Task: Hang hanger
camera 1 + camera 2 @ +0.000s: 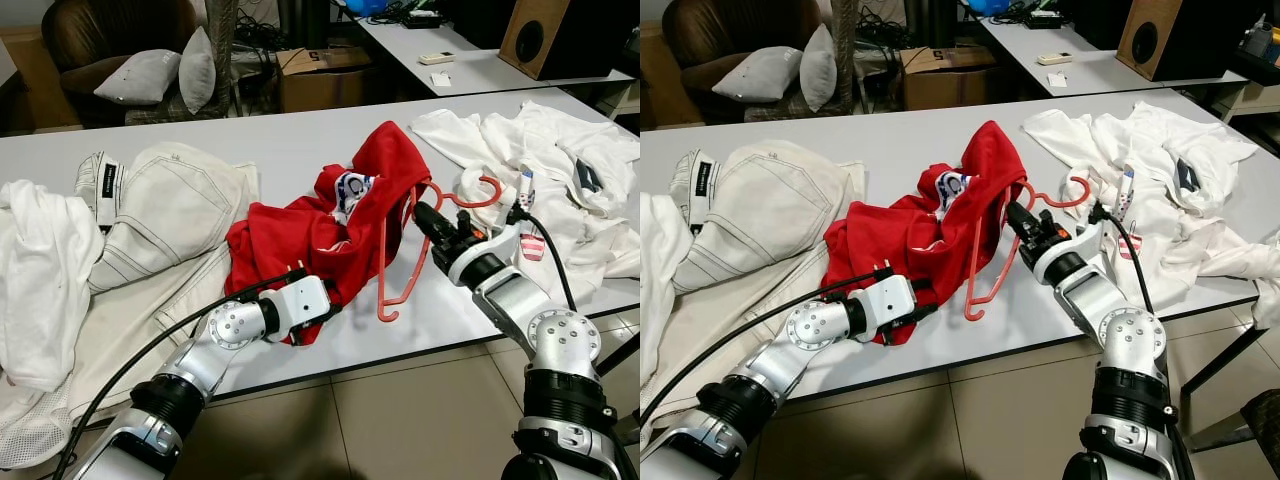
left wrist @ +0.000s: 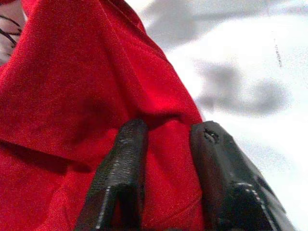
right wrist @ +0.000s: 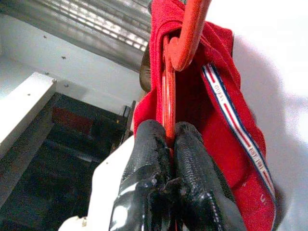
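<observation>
A red shirt (image 1: pixel 330 225) lies bunched in the middle of the white table (image 1: pixel 300 140). An orange-red plastic hanger (image 1: pixel 381 270) is partly tucked into it. The hanger's hook (image 1: pixel 1075 195) points right and its arms stick out toward the table's front edge. My right gripper (image 1: pixel 420 213) is shut on the hanger's thin bar near the neck, with red cloth just beyond the fingertips (image 3: pixel 156 132). At the shirt's lower hem my left gripper (image 2: pixel 168 130) is open around a fold of the red fabric; in the eye views its fingers are buried in the cloth.
White jeans (image 1: pixel 170 215) and a white cloth (image 1: pixel 35 270) cover the table's left part. More white clothes (image 1: pixel 560 160) lie on the right. Behind stand an armchair with cushions (image 1: pixel 150 70), a cardboard box (image 1: pixel 320 80), a second table (image 1: pixel 470 70) and a speaker (image 1: pixel 560 35).
</observation>
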`<state>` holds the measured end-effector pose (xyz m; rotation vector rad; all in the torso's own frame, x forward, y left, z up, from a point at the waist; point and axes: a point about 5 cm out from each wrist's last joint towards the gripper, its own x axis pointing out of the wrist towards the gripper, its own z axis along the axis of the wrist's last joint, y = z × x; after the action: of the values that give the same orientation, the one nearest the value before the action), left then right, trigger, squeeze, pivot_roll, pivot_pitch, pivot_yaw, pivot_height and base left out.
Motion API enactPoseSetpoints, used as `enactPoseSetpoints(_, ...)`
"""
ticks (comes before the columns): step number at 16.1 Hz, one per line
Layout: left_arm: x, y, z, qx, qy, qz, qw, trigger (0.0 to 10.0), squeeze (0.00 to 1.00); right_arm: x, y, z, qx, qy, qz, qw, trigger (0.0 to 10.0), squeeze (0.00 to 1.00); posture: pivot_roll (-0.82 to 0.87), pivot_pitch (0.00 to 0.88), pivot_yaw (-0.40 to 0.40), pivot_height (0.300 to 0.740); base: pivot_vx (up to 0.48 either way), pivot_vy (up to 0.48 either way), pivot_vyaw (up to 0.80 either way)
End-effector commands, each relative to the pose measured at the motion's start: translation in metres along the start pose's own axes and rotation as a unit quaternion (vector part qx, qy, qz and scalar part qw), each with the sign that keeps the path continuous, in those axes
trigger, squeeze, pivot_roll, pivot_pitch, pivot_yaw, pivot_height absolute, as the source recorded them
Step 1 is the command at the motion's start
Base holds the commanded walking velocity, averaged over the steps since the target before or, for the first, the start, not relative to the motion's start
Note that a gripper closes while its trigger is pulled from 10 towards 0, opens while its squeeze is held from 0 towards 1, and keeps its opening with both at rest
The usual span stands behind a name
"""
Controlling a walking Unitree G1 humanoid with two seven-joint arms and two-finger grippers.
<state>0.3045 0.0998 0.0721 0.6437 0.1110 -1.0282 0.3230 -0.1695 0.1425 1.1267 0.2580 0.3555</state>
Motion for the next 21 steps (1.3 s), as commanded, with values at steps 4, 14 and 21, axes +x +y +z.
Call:
enactPoseSetpoints(4,-0.004,-0.015,-0.019,-0.078,0.037,-0.058,0.995,0.0,0.0,-0.002,0.002,0.004,-0.002,-0.009,0.002,1.0,10.0,0.0,0.01,0.0,0.029,0.74,0.0,0.0,0.0)
enactPoseSetpoints(14,-0.019,0.003,-0.022,-0.116,0.027,-0.011,0.993,0.0,0.0,-0.002,0.001,0.007,-0.004,-0.013,-0.001,1.0,10.0,0.0,0.02,0.0,0.021,0.74,0.0,0.0,0.0)
enactPoseSetpoints(21,-0.063,0.034,0.014,-0.134,-0.086,-0.008,0.987,0.0,0.0,0.0,0.001,0.006,-0.01,-0.013,0.003,1.0,10.0,0.0,0.04,0.0,0.014,0.74,0.0,0.0,0.0)
